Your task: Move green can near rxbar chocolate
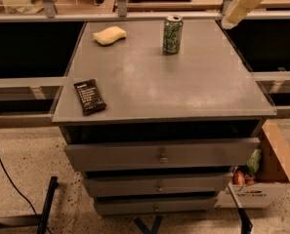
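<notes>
Camera view: approach step, gripper (243, 5) at one o'clock, opening unclear; next, grasp can (173, 34) at twelve, bound for bar (90, 96) at eight.

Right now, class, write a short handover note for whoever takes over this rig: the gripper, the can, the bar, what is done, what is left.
Gripper: up at the top right of the view, beyond the table's far right corner, apart from the can.
Can: upright at the far side of the table, right of the sponge.
Bar: flat near the front left corner.
Done: nothing yet; can and bar lie far apart.
Left: grasp the can, carry it to the front left, set it down beside the bar.
</notes>
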`<control>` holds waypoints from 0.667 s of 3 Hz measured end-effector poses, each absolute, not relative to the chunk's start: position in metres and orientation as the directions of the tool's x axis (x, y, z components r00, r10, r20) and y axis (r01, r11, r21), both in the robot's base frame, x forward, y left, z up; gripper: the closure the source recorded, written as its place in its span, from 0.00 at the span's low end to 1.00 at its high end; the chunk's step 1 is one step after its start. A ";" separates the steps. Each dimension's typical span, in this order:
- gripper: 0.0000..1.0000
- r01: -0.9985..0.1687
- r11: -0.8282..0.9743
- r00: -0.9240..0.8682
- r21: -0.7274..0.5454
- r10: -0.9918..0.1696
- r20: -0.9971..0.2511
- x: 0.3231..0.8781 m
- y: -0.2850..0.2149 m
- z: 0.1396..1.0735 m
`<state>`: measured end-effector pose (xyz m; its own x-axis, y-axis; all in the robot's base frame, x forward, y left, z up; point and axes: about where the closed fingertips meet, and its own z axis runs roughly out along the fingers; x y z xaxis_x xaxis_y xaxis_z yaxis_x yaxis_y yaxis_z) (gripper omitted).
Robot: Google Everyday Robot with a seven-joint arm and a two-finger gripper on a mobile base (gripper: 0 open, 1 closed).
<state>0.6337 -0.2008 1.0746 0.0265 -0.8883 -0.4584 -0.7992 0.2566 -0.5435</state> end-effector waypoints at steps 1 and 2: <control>0.00 -0.782 0.328 0.034 -0.530 -0.826 -0.562 0.672 -0.206 1.062; 0.00 -0.755 0.362 0.018 -0.547 -0.822 -0.569 0.703 -0.200 1.052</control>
<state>0.7033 -0.1998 1.0524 0.0179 -0.8219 -0.5693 -0.7551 0.3621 -0.5465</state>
